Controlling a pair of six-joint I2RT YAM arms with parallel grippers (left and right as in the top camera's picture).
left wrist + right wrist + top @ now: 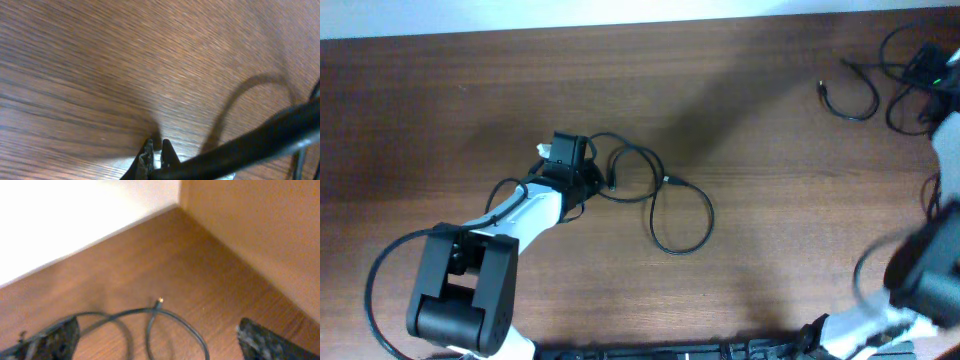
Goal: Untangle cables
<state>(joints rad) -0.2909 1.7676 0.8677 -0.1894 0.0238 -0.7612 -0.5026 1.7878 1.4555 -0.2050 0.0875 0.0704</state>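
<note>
Overhead view: a brown wooden table (740, 80) carries thin black cables. One cable (710, 215) lies near the middle of the table in two loose overlapping loops. The left end of these loops sits at the left gripper (582, 172), whose white arm reaches in from the near left corner.

The left wrist view shows the left gripper's fingertips (149, 152) pressed together with no gap. A blurred black cord (250, 142) runs from the right edge down to their base. Whether it is pinched between them cannot be told.

More cables (865, 103) lie in open curls at the far right corner of the table, one small plug end pointing toward the middle. The right arm (930, 270) is a blur along the right edge.

The right wrist view shows the right gripper (156, 327) with its two fingers spread wide and holding nothing. It hangs over that corner of the table, where a thin cord (175, 320) loops between the fingers and ends in a tiny gold-tipped plug (160, 300).
</note>
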